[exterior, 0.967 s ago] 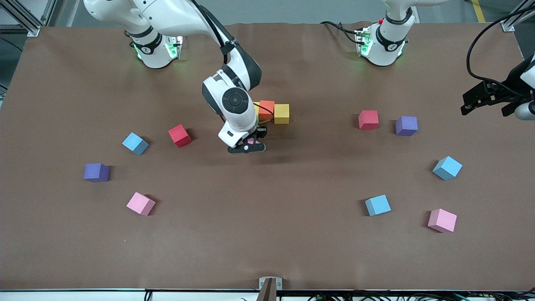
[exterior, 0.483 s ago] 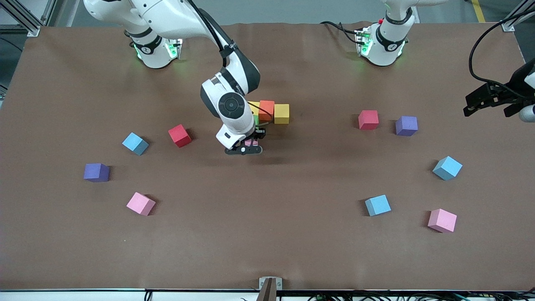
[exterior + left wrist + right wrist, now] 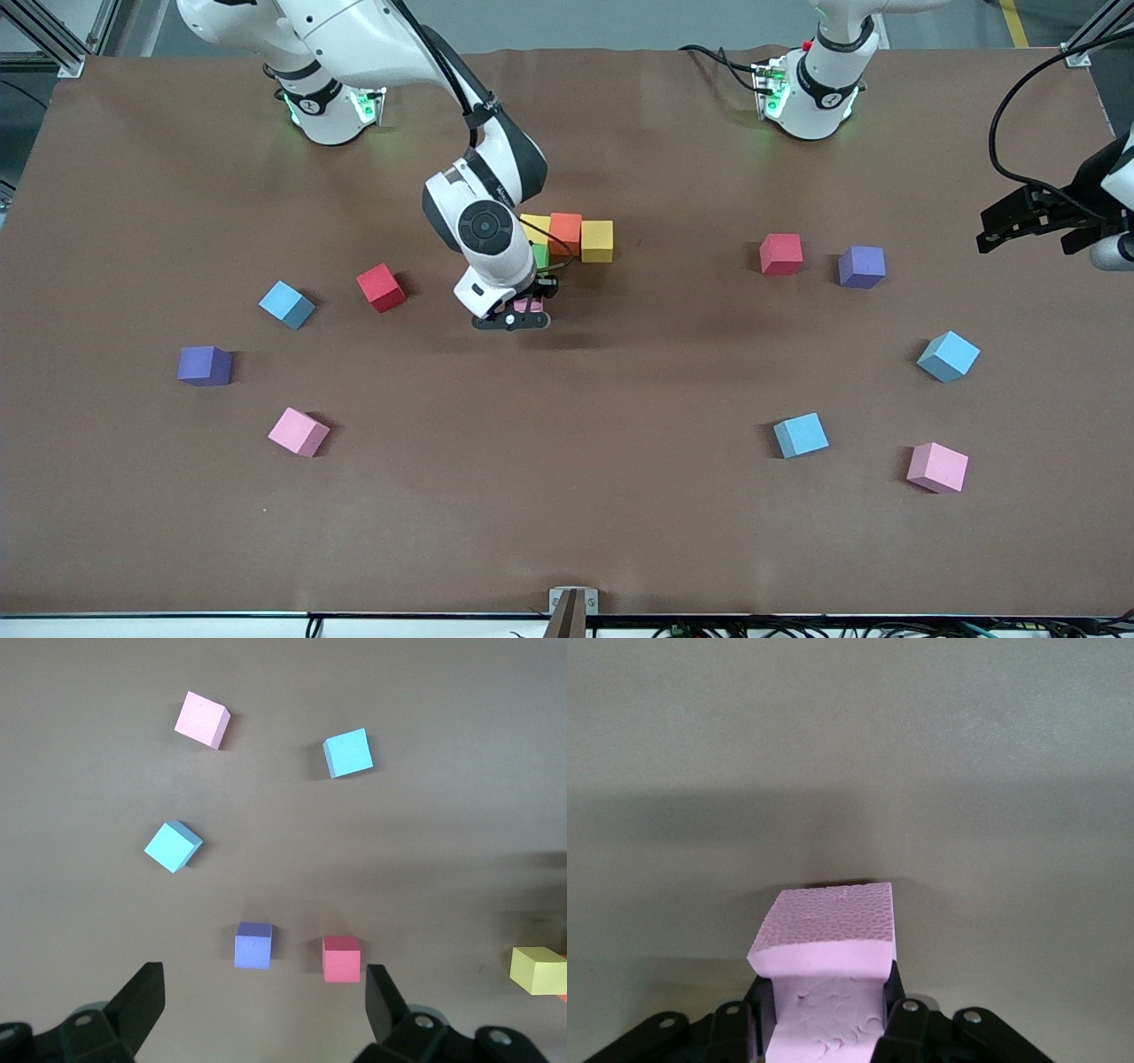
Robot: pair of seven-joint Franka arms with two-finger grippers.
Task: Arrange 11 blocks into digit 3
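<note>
Four blocks are already set together mid-counter: a yellow block [image 3: 534, 226], an orange block [image 3: 565, 234] and a second yellow block [image 3: 597, 241] in a row, with a green block [image 3: 540, 256] tucked just nearer the front camera under the first. A pink block [image 3: 529, 305] is clamped between the fingers of the right gripper [image 3: 514, 315], just in front of the green block, so the placement spot is judged to lie directly below. The left gripper [image 3: 1032, 217] waits at its arm's end of the counter [image 3: 567, 496], fingers spread wide and empty; no containers are present.
</note>
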